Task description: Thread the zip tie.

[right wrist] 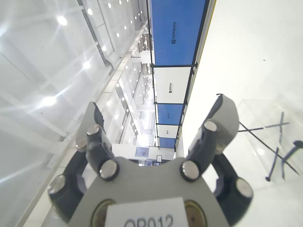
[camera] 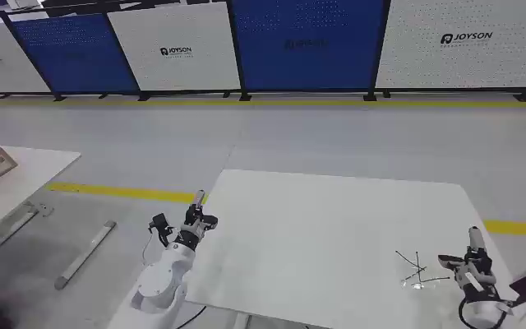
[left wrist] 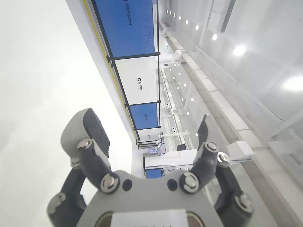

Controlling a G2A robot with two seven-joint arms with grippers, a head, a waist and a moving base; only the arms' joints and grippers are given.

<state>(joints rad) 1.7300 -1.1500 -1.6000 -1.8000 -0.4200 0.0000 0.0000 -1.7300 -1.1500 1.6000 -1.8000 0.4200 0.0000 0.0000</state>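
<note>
- Found a few thin black zip ties (camera: 417, 265) lying crossed over one another on the white tabletop (camera: 329, 238), near its right front corner.
- Picked out the same zip ties (right wrist: 281, 128) in the right wrist view, resting at least partly on a clear plastic piece (right wrist: 258, 112); could not tell whether a sheet or a bag.
- Saw the right hand (camera: 460, 249) just beside the ties but apart from them.
- Noted that right hand (right wrist: 157, 105) spread wide, with nothing between its fingers.
- Saw the left hand (camera: 193, 212) at the tabletop's left edge, well apart from the ties.
- Noted that left hand (left wrist: 148, 124) likewise spread wide and holding nothing.
- Made out blue and white partition panels (camera: 304, 41) at the far side of the floor, beyond a yellow floor line (camera: 123, 192).
</note>
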